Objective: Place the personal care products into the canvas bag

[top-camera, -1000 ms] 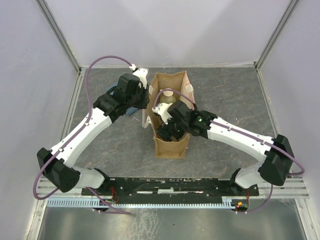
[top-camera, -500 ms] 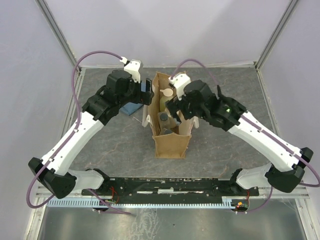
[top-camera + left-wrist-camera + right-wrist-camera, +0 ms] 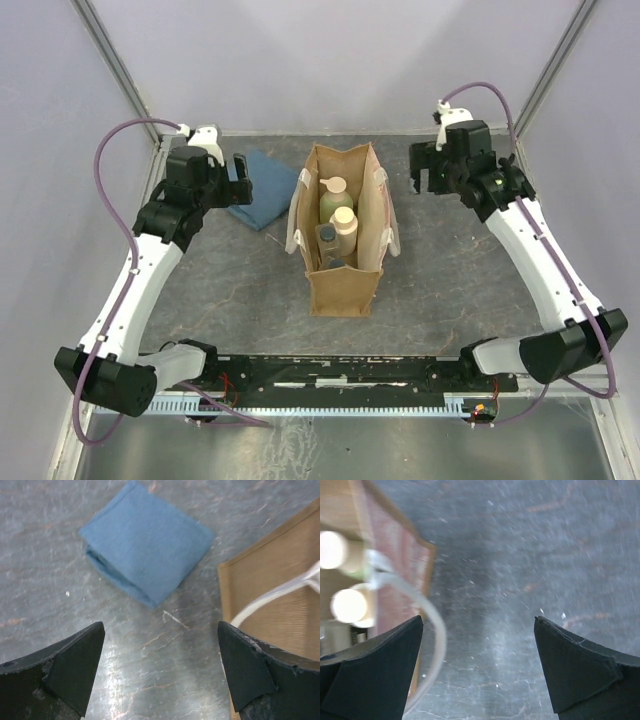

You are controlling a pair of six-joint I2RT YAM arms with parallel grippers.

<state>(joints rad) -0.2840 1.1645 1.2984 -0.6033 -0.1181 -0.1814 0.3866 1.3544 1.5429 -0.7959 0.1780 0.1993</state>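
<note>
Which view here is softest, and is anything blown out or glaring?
Right wrist view: softest; the canvas bag edge smears, and the two bottle tops inside it burn out to white. Left wrist view: the blue cloth is fairly sharp, with a glare patch on the table. Top view: even, crisp.

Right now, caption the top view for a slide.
Bottles stand inside the canvas bag, blue cloth beside it, both jaws open off to the sides.

Both arms have drawn back from the canvas bag point(image 3: 344, 291), the left gripper point(image 3: 241, 180) now spread wide beside the blue cloth point(image 3: 263, 199), the right gripper point(image 3: 427, 171) wide apart far right, uncovering the personal care products point(image 3: 344, 231) inside.
</note>
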